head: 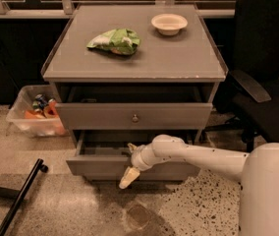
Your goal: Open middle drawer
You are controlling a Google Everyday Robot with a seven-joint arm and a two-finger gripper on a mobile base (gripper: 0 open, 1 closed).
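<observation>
The middle drawer (93, 167) is the grey front below the top one, pulled partly out of the grey cabinet (134, 63), so its dark inside shows. My gripper (129, 162) is at the centre of its front, where the knob is hidden behind it. One pale finger (128, 177) hangs in front of the panel and the other (131, 147) sits at its top edge. The white arm (198, 156) reaches in from the right.
The top drawer (95, 116), with its round knob (135, 117), stands slightly open above. A green bag (115, 41) and a white bowl (169, 23) lie on the cabinet top. A clear bin (34, 113) stands left, a black office chair (267, 82) right, a black pole (19, 198) on the floor.
</observation>
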